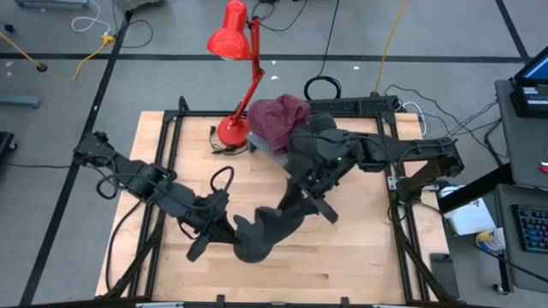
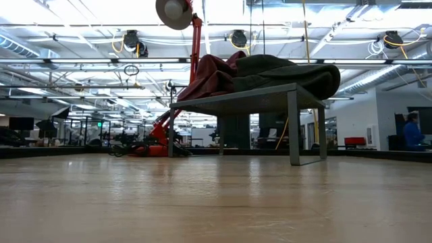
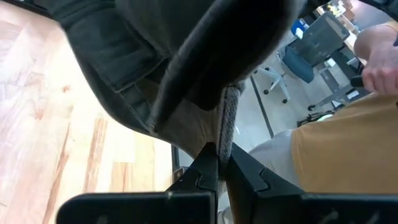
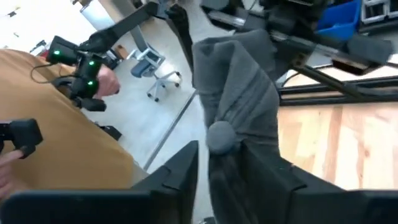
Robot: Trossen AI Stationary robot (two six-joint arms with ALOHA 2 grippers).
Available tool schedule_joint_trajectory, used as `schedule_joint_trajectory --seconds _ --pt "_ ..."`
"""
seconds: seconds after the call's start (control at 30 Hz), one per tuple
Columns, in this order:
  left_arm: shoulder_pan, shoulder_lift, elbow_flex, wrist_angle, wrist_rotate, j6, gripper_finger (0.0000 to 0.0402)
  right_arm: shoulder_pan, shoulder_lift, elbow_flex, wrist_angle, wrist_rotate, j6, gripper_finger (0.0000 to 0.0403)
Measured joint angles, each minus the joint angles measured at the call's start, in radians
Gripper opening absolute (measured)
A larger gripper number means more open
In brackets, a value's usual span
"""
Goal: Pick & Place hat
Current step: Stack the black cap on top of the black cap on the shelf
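A dark grey knit hat hangs in the air between my two grippers over the near middle of the table; it does not show in the low view. My left gripper is shut on its left end, my right gripper on its right, higher end. The right wrist view shows the hat with a small pom-pom. On a small grey stand at the far middle lie a maroon hat and a dark green one. My left gripper pinches the hat's ribbed knit edge between its two fingers, coming level from the table's left. The hat spreads away from the fingertips and is lifted clear of the table. My right gripper has a bunched fold of the hat between its two fingers, several layers thick, right beside the pom-pom. The fingers slant down from the table's right. The cloth is lifted clear and runs away from the fingers toward the left gripper.
A red desk lamp stands at the far edge, its base left of the stand. Black frame rails run along the table's sides. A person in an ochre shirt shows beyond the near edge. Bare wood lies near right.
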Motion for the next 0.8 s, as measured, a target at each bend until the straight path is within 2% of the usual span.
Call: schedule_joint_trajectory --seconds 0.27,0.5,0.67,0.8 --pt "0.006 0.0 0.0 0.001 0.005 -0.001 0.0009 0.028 -0.039 0.0 -0.061 0.003 0.022 0.0017" --pt "0.009 0.0 0.0 0.008 0.003 -0.014 0.0015 0.04 -0.077 0.0 -0.093 0.001 0.056 0.0005" --pt "0.025 0.0 0.0 0.048 -0.002 -0.07 0.0085 0.046 -0.125 0.0 -0.171 0.0 0.034 0.0003" --pt "0.037 0.0 0.0 0.039 0.032 -0.099 0.0141 0.046 -0.177 0.0 -0.217 0.002 0.002 0.0002"
